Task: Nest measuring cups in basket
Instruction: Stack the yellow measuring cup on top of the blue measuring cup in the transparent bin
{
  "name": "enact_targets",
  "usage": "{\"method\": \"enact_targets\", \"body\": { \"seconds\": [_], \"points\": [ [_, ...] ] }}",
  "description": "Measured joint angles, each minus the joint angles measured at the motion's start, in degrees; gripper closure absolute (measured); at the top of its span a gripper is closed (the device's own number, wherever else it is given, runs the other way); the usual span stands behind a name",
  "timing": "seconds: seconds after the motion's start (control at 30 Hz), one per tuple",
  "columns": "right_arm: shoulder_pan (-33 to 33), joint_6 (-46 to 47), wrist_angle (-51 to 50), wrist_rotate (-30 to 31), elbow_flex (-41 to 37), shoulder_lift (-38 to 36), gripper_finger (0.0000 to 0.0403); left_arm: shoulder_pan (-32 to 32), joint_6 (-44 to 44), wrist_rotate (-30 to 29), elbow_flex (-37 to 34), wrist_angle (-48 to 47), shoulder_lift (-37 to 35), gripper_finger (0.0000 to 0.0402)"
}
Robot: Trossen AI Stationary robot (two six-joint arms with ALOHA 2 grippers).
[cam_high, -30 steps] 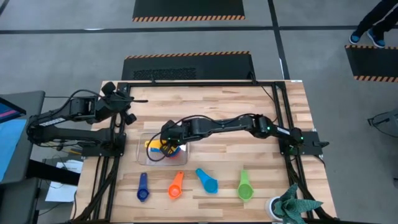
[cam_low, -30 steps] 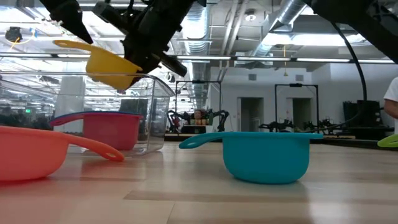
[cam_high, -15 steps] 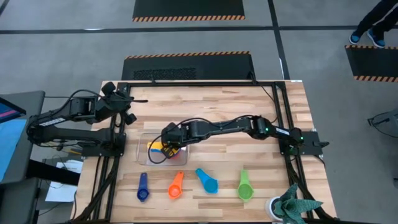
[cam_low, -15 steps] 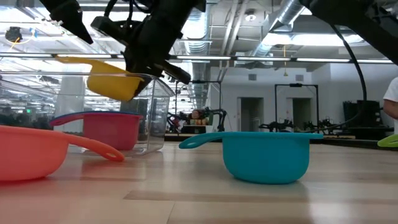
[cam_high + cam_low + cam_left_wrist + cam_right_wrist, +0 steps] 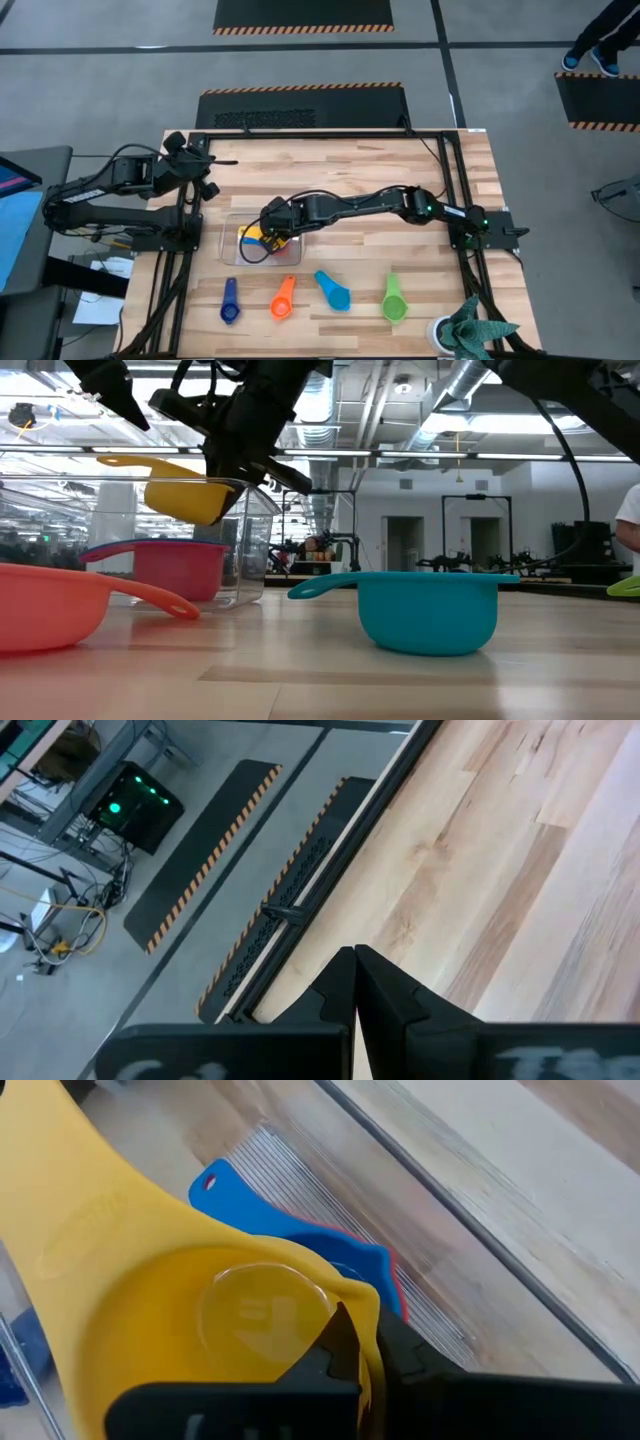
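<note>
The right hand (image 5: 272, 232) is pinched on the rim of the yellow plastic measuring cup (image 5: 185, 495), and holds it over the clear rectangular plastic basket (image 5: 228, 250), which stands on the wooden bench (image 5: 400, 180) toward the left arm's side; in the low view the yellow bowl hangs at about the level of the basket's rim, tilted, its flat handle pointing away from the hand and slightly upward; the cup is not yet seated.

Directly beneath it, inside the basket, lie the red plastic cup (image 5: 180, 572) and the blue plastic cup (image 5: 300, 1235) nested within it; the right wrist view shows the blue handle running out from under the yellow one along nearly the same line, so the long axes roughly agree, and what remains, I judge, is a short straight descent with the bowl levelled so that it drops into the blue one.

The left hand (image 5: 355, 982) waits with its fingers pressed together, holding nothing, just inside the far left corner of the bench, well apart from the basket; the right arm is plainly the nearer.

Along the near edge of the bench, outside the basket, lie four more cups in a row: dark blue (image 5: 230, 302), orange (image 5: 283, 298), light blue (image 5: 333, 291) and green (image 5: 394, 300).
</note>
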Motion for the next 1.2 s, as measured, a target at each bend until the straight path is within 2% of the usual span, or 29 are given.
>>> {"method": "enact_targets", "body": {
  "seconds": [0.33,0.67,1.2],
  "points": [
    [0.32,0.72,0.02,-0.17,0.00,0.00,0.0394,0.00,0.02,0.00,0.00,0.00,0.01,0.0401],
    [0.83,2.17,0.02,-0.15,0.00,0.00,0.0353,0.00,-0.01,0.00,0.00,0.00,0.01,0.0401],
    [-0.45,-1.88,0.02,-0.17,0.00,-0.01,0.0344,0.00,0.69,0.02,0.00,0.00,0.01,0.0401]
  ]
}}
